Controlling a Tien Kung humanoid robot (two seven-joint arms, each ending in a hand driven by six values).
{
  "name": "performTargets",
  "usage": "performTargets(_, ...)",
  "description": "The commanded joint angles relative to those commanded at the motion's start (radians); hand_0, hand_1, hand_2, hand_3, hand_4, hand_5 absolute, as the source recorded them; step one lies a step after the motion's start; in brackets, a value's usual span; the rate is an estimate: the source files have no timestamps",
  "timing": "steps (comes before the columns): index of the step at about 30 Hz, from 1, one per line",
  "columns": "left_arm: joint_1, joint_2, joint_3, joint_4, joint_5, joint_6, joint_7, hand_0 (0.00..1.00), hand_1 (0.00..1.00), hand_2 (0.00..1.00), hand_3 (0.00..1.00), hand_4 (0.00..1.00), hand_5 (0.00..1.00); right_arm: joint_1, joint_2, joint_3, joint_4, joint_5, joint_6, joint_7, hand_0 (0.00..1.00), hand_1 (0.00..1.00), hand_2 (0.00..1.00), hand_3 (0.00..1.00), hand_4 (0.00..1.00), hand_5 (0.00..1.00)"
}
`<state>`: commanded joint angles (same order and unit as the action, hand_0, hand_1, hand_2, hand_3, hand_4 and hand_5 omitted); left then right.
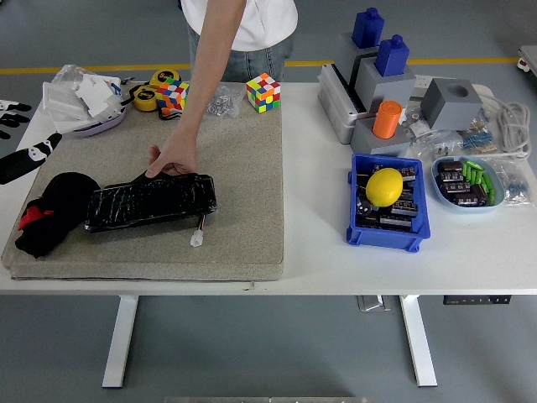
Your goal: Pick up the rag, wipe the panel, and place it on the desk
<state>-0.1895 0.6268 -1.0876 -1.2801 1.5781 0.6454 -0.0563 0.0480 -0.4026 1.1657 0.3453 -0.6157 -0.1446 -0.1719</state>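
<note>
A black rag [57, 210] with a red patch lies bunched at the left end of the beige mat [243, 193]. Just to its right a glossy black panel [151, 201] lies flat on the mat, with a short cable and white plug [197, 238] at its near right corner. A person stands at the far side; one hand [174, 158] reaches down and rests its fingers on the panel's far edge. Only my left hand shows in the head view.
Behind the mat are two puzzle cubes [263, 91], tape rolls [147, 97] and a bowl of packets [84, 101]. My black and white left hand hovers at the left edge. At right are a blue bin [386, 235] holding a yellow ball, grey blocks [377, 84] and a parts dish [467, 182].
</note>
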Motion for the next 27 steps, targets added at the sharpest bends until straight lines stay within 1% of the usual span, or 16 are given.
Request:
performTargets(4,-0.010,-0.022,0.018,0.066,0.000,0.000,-0.032,0.463,0.636,0.649,0.665,0.881,0.423,-0.002,0.001,0.000,0.001,-0.001,0.001,0.000,0.745,0.648,0.693,0.596,0.961,0.585)
performTargets(5,-0.012,-0.025,0.022,0.078,-0.004,0.000,-0.044,0.471,0.640,0.678,0.666,0.885,0.417,-0.002,0.002,0.000,0.001,-0.001,0.001,0.001,0.745,0.648,0.693,0.595,0.961,0.585)
performTargets(6,-0.013,-0.031,0.027,0.098,0.004,0.000,-0.044,0.471,0.640,0.678,0.666,0.885,0.417,-0.003,0.002,-0.001,0.001,-0.002,0.001,0.000,0.745,0.648,0.693,0.595,0.961,0.585)
performTargets(8,-0.013,-0.040,0.034,0.126,-0.011,0.000,-0.067,0.471,0.640,0.678,0.666,0.885,0.417,-0.005,0.001,0.000,0.002,-0.002,0.000,0.001,0.745,0.648,0.693,0.595,0.961,0.585)
performTargets(10,-0.015,-0.046,0.044,0.144,-0.013,0.000,-0.069,0.471,0.640,0.678,0.666,0.885,0.417,-0.005,0.000,-0.001,0.003,-0.004,0.001,0.000,0.745,0.648,0.693,0.595,0.961,0.585)
performTargets(11,-0.017,-0.049,0.050,0.155,-0.021,0.000,-0.082,0.471,0.643,0.693,0.673,0.894,0.451,-0.006,0.000,0.000,0.003,-0.006,0.000,0.000,0.745,0.648,0.693,0.595,0.961,0.585)
performTargets(13,-0.024,-0.056,0.061,0.178,-0.024,0.000,-0.097,0.471,0.643,0.693,0.673,0.894,0.451,-0.006,0.000,0.000,0.004,-0.003,-0.001,0.002,0.745,0.648,0.693,0.595,0.961,0.585)
performTargets(15,-0.037,-0.069,0.083,0.227,-0.058,0.000,-0.120,0.471,0.643,0.693,0.673,0.894,0.451,-0.005,0.000,-0.002,0.006,-0.004,-0.002,0.003,0.745,0.648,0.693,0.595,0.961,0.585)
performTargets(17,-0.042,-0.076,0.093,0.255,-0.071,0.000,-0.129,0.471,0.644,0.697,0.672,0.896,0.440,-0.004,0.000,-0.004,0.009,-0.004,-0.003,0.003,0.745,0.648,0.693,0.596,0.961,0.586)
performTargets(18,-0.048,-0.082,0.102,0.275,-0.085,0.000,-0.143,0.471,0.644,0.697,0.672,0.896,0.440,-0.004,-0.001,-0.002,0.012,-0.010,-0.004,0.003,0.745,0.648,0.693,0.596,0.961,0.586)
performTargets(20,-0.062,-0.095,0.125,0.324,-0.111,0.000,-0.160,0.471,0.644,0.697,0.672,0.896,0.440,-0.004,-0.001,-0.003,0.015,-0.011,-0.005,0.004,0.745,0.648,0.693,0.596,0.961,0.586)
performTargets(22,-0.076,-0.104,0.146,0.366,-0.134,0.000,-0.171,0.471,0.644,0.697,0.672,0.896,0.440,-0.004,-0.001,-0.004,0.018,-0.013,-0.006,0.004,0.745,0.648,0.693,0.596,0.961,0.586)
performTargets(23,-0.083,-0.111,0.158,0.392,-0.146,0.000,-0.177,0.471,0.644,0.681,0.657,0.873,0.402,-0.004,-0.001,-0.006,0.020,-0.014,-0.007,0.004,0.744,0.648,0.693,0.595,0.961,0.584)
performTargets(26,-0.097,-0.129,0.178,0.442,-0.169,0.000,-0.185,0.471,0.644,0.681,0.657,0.873,0.402,-0.003,-0.004,-0.008,0.025,-0.018,-0.009,0.004,0.744,0.648,0.693,0.595,0.961,0.584)
performTargets(27,-0.099,-0.134,0.180,0.449,-0.169,0.000,-0.184,0.471,0.644,0.681,0.657,0.873,0.402,-0.002,-0.004,-0.009,0.027,-0.018,-0.009,0.004,0.744,0.648,0.693,0.595,0.961,0.584)
